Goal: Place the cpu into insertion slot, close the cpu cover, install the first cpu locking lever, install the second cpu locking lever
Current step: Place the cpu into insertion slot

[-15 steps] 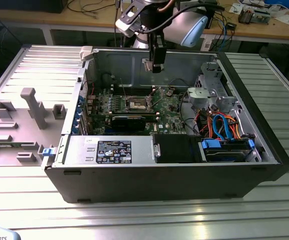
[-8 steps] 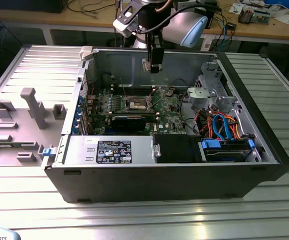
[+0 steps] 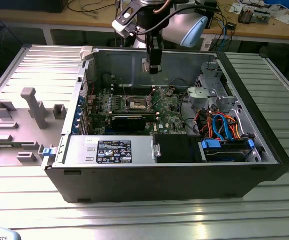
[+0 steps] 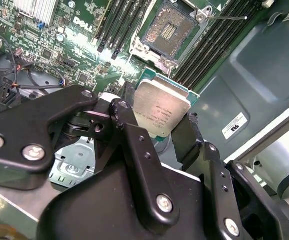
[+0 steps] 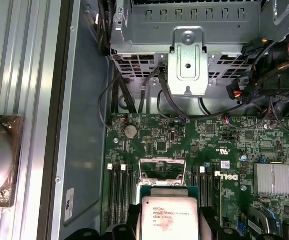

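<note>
We have the gripper (image 4: 157, 122) clamped on the cpu (image 4: 162, 107) by 2 opposite edges; likely light, stiff, fragile underneath. The insertion slot (image 4: 168, 31) lies uncovered beyond it.

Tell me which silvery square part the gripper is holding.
The cpu, the flat smooth chip held in the gripper; the finned heatsink and the dark-centred slot sit on the board.

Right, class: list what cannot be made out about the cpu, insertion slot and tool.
cpu: one edge cut off by the first wrist view's border.
insertion slot: part cut off by the second wrist view's border.
tool: its grip too small in the exterior view.
</note>
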You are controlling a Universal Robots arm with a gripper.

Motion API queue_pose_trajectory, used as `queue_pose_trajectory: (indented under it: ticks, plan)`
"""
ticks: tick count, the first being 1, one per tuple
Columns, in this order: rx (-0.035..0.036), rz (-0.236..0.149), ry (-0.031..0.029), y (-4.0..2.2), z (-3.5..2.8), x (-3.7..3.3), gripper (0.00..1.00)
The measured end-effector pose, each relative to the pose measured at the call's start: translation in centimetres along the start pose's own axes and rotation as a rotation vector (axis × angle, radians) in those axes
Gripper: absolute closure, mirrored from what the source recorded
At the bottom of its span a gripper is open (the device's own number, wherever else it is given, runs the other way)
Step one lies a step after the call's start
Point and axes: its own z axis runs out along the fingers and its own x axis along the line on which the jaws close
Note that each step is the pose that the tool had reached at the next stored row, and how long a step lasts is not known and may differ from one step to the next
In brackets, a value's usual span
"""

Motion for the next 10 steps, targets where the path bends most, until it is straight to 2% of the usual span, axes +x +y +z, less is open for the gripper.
queue_pose_trajectory:
  ticks: [5,10]
  plan:
    - [0.0002,0.002,-0.0003,-0.03,0.37,-0.01,0.46]
    - [0.0003,0.002,-0.0003,-0.04,0.45,-0.01,0.46]
